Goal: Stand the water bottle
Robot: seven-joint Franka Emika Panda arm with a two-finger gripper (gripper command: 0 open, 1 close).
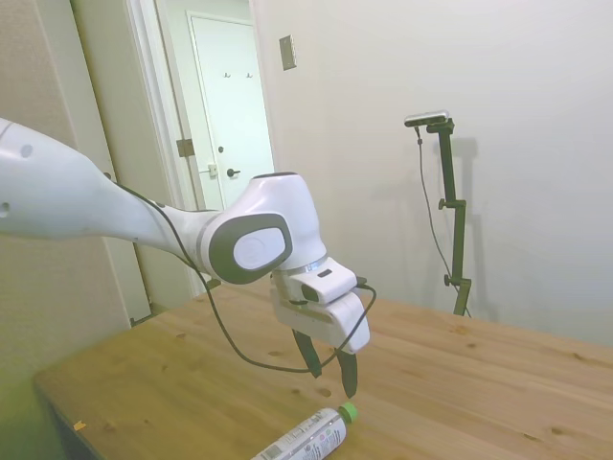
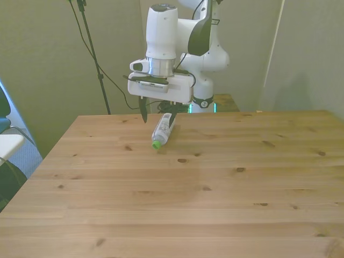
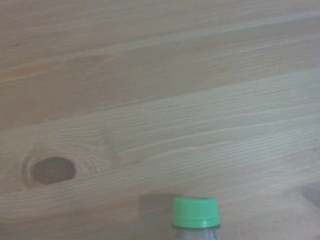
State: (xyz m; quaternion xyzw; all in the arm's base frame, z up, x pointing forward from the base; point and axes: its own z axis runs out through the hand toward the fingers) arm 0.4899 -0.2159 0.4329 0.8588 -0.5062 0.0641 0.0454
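Observation:
The water bottle (image 2: 163, 129) lies on its side on the wooden table (image 2: 226, 188), a small clear bottle with a white printed label and a green cap (image 2: 156, 144). In the side view the water bottle (image 1: 311, 438) sits near the table's front edge, its cap (image 1: 349, 412) just under a fingertip. My gripper (image 2: 158, 114) hangs open just above it, dark fingers pointing down, near the bottle's cap end. From the side the gripper (image 1: 330, 372) holds nothing. The wrist view catches only the green cap (image 3: 196, 212) on the wood.
The table (image 1: 479, 383) ends close to the bottle in the side view. A blue and white object (image 2: 6, 137) stands beyond the table at the front view's left. A dark knot (image 3: 51, 170) marks the wood near the cap.

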